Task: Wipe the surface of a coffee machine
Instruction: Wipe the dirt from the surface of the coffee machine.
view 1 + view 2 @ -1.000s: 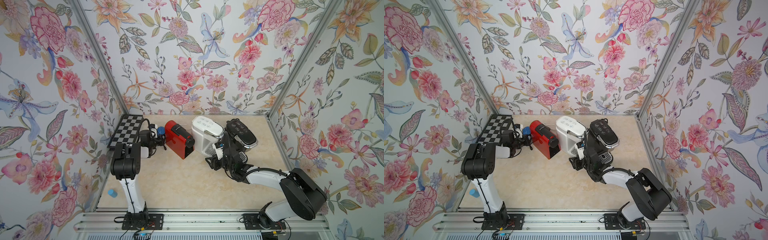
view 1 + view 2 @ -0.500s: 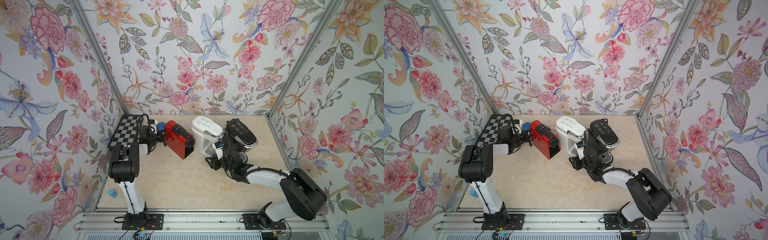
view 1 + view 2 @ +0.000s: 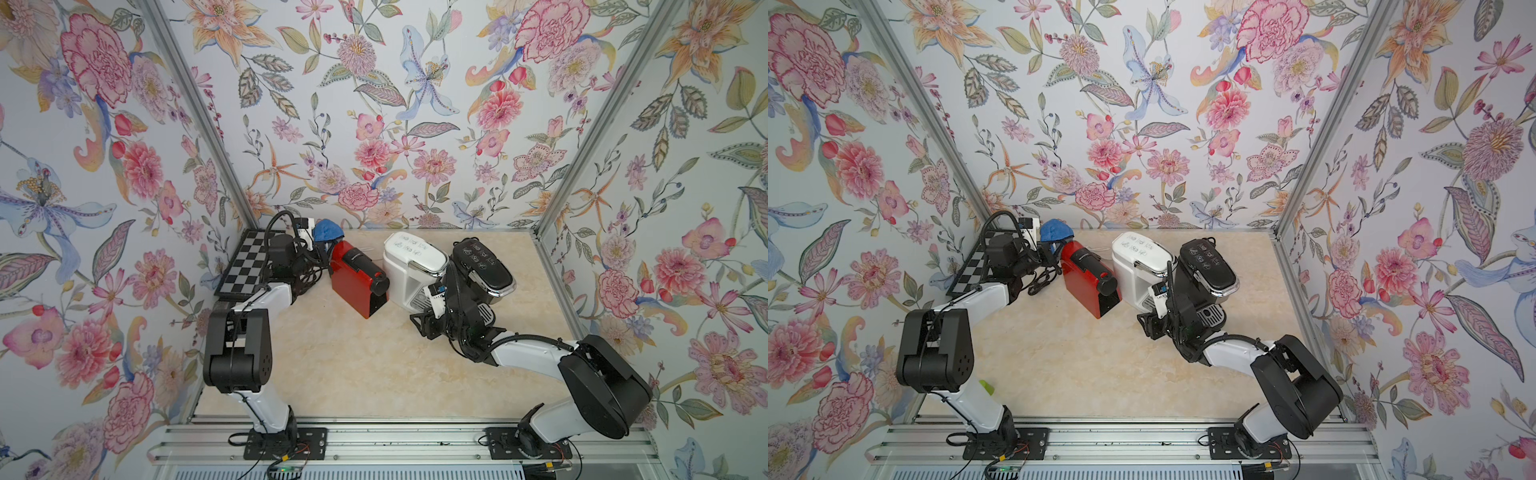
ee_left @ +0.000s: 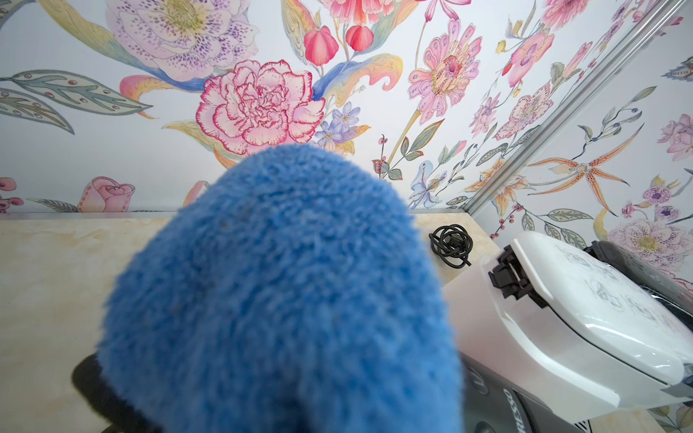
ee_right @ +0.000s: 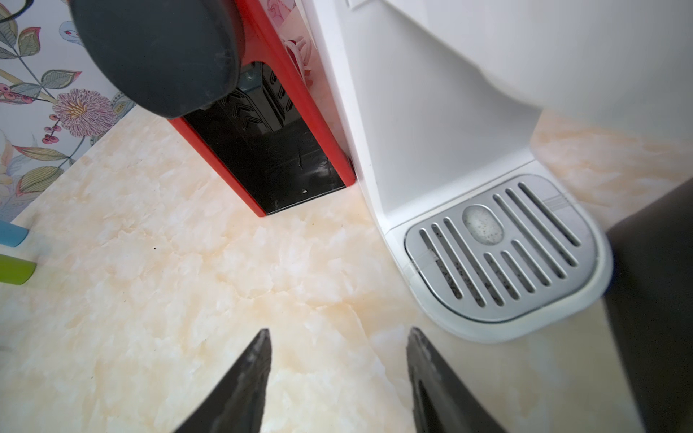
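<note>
Your left jaws are clenched on the blue cloth (image 3: 326, 232) at the far left of the desk (image 3: 353, 365), just past the far end of the red coffee machine (image 3: 359, 276). Neither top view shows whether cloth and machine touch. In the left wrist view the cloth (image 4: 281, 300) fills most of the picture and hides the jaws themselves.

The red machine stands aslant, with its near end just beside the white coffee machine (image 3: 411, 259). The white one's lid carries scribbled marks. Right of it, close alongside, stands the black coffee machine (image 3: 482, 266).

Your right jaws are released with nothing between them. Their fingers (image 5: 240, 382) sit low over bare desk, just in front of the white machine's grey drip tray (image 5: 502, 247). From above, the right arm (image 3: 457, 316) covers the lower fronts of the white and black machines.

On the left side a checkerboard (image 3: 245, 266) lies against the left wall, partly under the left arm. A tangle of black cord (image 3: 1042, 284) sits between that arm and the red machine. A coiled black cable (image 4: 452, 245) lies at the far edge of the desk, behind the white machine. A small green thing (image 5: 15, 269) and a small blue one (image 5: 11, 233) lie by the left wall — well apart from the machines.
</note>
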You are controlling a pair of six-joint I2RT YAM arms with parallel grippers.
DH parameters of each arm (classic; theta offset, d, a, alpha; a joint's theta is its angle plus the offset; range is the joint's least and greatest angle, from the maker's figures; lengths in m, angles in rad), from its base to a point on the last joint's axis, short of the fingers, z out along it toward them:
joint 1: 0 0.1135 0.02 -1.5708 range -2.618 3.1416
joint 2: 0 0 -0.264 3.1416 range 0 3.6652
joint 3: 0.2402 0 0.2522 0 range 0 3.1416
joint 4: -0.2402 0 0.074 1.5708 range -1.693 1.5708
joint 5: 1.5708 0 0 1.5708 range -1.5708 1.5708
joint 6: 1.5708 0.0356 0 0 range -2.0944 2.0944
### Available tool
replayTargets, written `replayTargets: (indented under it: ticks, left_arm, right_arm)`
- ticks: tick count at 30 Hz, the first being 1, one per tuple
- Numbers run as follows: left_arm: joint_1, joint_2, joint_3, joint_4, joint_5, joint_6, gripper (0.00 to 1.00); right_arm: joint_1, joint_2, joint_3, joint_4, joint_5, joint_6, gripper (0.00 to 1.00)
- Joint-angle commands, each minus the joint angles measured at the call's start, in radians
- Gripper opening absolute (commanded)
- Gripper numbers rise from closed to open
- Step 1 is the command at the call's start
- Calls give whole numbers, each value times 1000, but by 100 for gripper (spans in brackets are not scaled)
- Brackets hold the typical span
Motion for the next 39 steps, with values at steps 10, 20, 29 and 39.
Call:
replayTargets:
  ticks: [10, 20, 29, 39]
  left_arm:
    - [-30, 241, -47, -6, 67, 36, 2]
    - [-26, 278, -114, 87, 69, -16, 0]
    - [-42, -22, -67, -55, -8, 29, 0]
    - [-126, -229, -17, -242, -163, 134, 0]
  right_arm:
    - [5, 25, 29, -9, 9, -21, 59]
    - [0, 24, 31, -18, 14, -29, 60]
    - [0, 31, 34, -15, 8, -26, 60]
    - [1, 33, 33, -8, 4, -23, 60]
